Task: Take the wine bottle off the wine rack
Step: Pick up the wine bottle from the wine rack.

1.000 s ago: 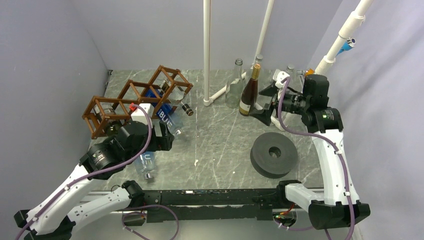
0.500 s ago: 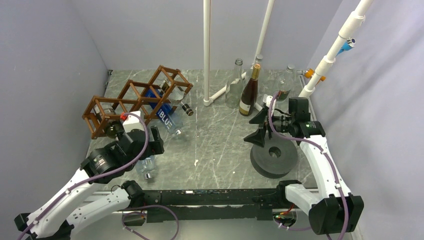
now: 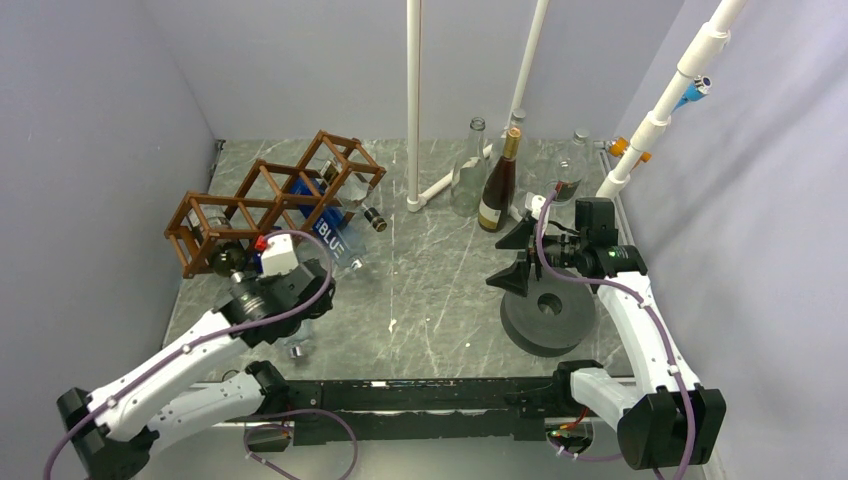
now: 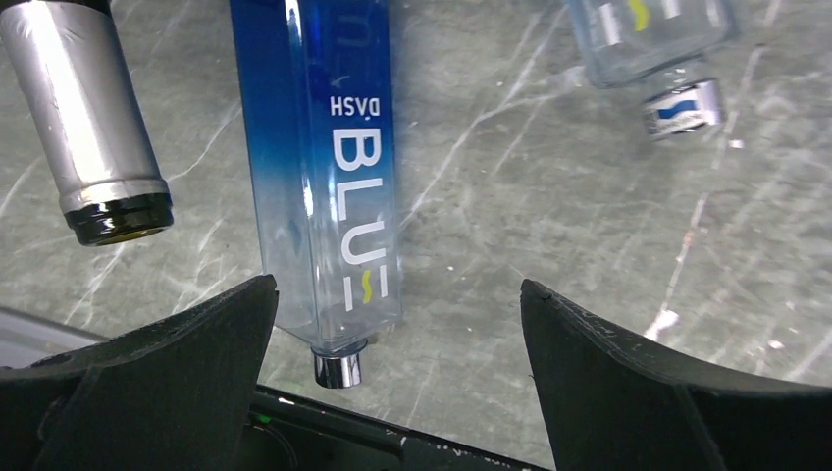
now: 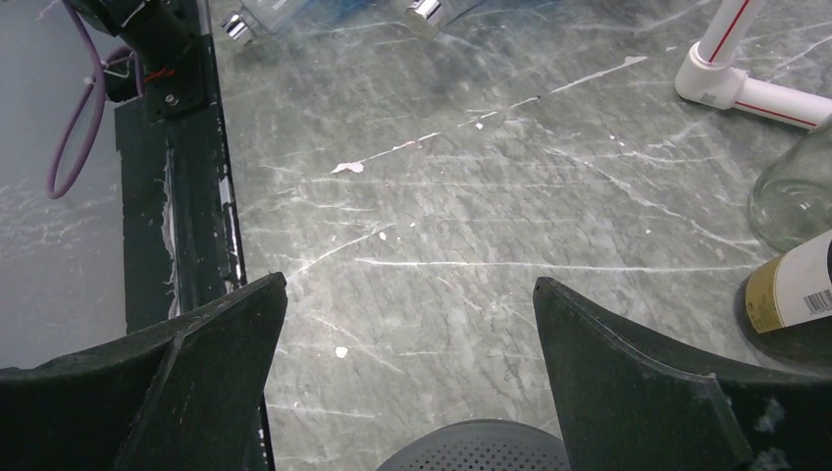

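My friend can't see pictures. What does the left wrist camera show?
A blue bottle marked BLUE points its silver cap toward the camera, just ahead of the open left gripper. A foil-wrapped bottle neck is at upper left and a clear bottle at upper right, above a grey marble table.

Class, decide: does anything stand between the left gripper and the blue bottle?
Nothing visible does. The open left gripper faces the blue bottle at its capped end; the silver-necked bottle lies off to one side, apart.
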Action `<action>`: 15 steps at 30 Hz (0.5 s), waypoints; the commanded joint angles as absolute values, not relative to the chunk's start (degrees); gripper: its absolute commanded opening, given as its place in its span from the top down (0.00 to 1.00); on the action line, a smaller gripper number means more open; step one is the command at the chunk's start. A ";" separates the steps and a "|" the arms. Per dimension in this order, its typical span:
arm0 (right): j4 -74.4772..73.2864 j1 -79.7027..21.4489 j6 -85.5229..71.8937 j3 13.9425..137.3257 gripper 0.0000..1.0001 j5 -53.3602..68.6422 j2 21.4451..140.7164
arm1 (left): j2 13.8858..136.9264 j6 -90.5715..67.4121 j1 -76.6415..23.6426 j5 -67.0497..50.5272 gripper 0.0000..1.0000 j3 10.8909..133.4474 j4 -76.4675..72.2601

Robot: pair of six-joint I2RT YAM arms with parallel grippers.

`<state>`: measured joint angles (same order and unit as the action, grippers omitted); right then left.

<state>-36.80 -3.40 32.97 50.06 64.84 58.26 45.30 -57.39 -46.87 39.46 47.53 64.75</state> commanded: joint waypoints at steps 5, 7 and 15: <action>-34.89 -3.12 34.90 49.88 0.00 66.76 57.90 | 53.74 -63.95 -46.66 43.74 0.01 45.82 64.53; -34.81 -3.16 34.94 49.77 0.00 66.65 57.96 | 56.18 -64.66 -46.67 44.29 0.01 46.04 64.28; -34.79 -3.13 34.96 49.66 0.00 66.36 58.08 | 69.25 -69.54 -46.60 46.81 0.01 49.38 68.87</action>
